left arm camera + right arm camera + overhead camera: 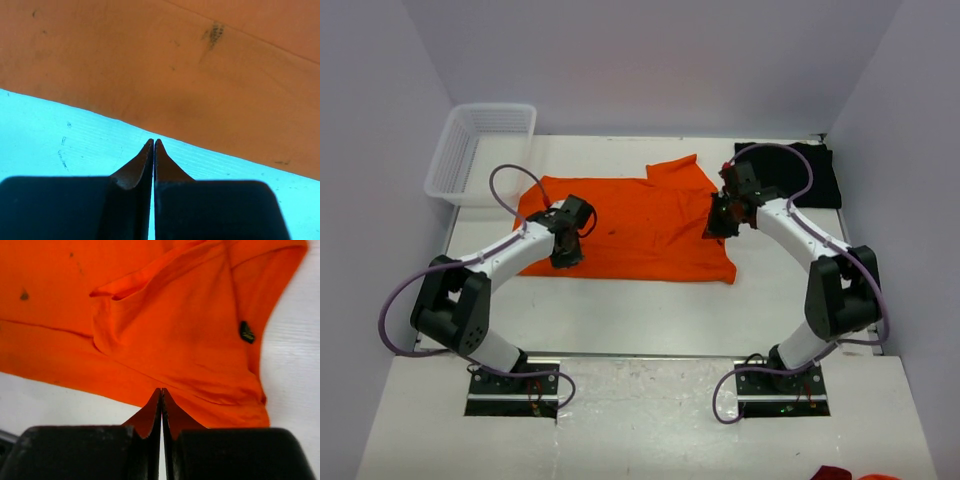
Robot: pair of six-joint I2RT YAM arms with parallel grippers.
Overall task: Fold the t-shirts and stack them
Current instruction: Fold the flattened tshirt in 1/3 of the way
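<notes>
Both shut at orange t-shirt [640, 225] edges: left fingers [134, 171], right fingers [146, 416]

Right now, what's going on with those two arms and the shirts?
The orange t-shirt lies spread out in the middle, its near side already folded in. The left claw is closed at the shirt's near edge. The right claw is closed at its right side, by a sleeve. Neither has cloth pinched. The black t-shirt lies at the far right, with neither arm on it. A white basket sits at the far left.
</notes>
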